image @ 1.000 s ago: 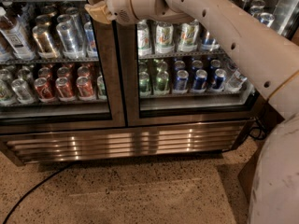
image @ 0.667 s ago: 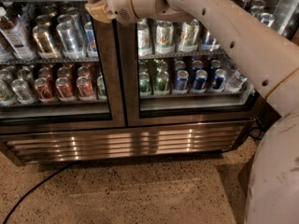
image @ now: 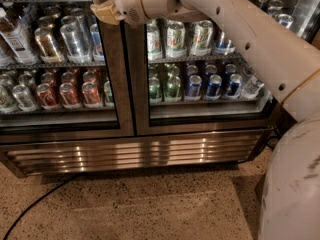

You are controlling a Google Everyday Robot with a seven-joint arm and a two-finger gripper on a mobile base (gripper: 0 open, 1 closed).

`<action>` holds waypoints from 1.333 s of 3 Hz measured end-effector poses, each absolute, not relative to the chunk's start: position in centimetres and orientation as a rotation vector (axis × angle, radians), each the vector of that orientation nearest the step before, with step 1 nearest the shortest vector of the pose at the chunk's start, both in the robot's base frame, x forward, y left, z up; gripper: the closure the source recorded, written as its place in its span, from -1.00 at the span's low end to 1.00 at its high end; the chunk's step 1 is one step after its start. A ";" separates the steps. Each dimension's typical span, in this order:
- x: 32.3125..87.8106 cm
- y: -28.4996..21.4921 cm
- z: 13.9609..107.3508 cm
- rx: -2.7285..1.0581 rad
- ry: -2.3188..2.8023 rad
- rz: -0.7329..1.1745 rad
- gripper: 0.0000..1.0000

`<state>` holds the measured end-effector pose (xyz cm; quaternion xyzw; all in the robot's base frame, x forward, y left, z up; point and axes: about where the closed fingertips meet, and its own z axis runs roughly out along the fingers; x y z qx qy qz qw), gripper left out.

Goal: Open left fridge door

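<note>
Nearest to the camera, at the lower right, stands the pale rounded body of the robot (image: 292, 184). From it the arm (image: 240, 29) goes up and to the left across the front of the fridge. Below lies a speckled floor (image: 150, 204), and a thin black cable (image: 40, 204) runs over it at the lower left towards the fridge.

Behind the floor is the bottom of the fridge, a steel grille (image: 135, 154) with horizontal slats that shine in the light. Above the grille stand two glass doors side by side. The left fridge door (image: 111, 84) takes the left half; its steel frame meets the frame of the right door (image: 136, 94) in the middle, and both lie in one plane, with only a dark seam between them.

The end effector (image: 106, 6), with tan-coloured tips, is at the top of the view, just in front of the inner upright frame of the left fridge door. Whether it is apart, together or clamped on the frame, I cannot tell.

Farthest, behind the left glass, there are silver cans (image: 70, 36) on the upper shelf and red cans (image: 67, 94) below. Behind the right glass stand green cans (image: 172, 86) and blue cans (image: 215, 84).
</note>
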<state>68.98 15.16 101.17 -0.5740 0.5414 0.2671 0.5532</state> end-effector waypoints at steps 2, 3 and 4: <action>69.0 14.9 101.2 -1.357 1.280 0.631 0.63; 68.8 14.7 101.7 -1.357 1.280 0.631 0.16; 68.8 14.7 101.8 -1.357 1.280 0.631 -0.31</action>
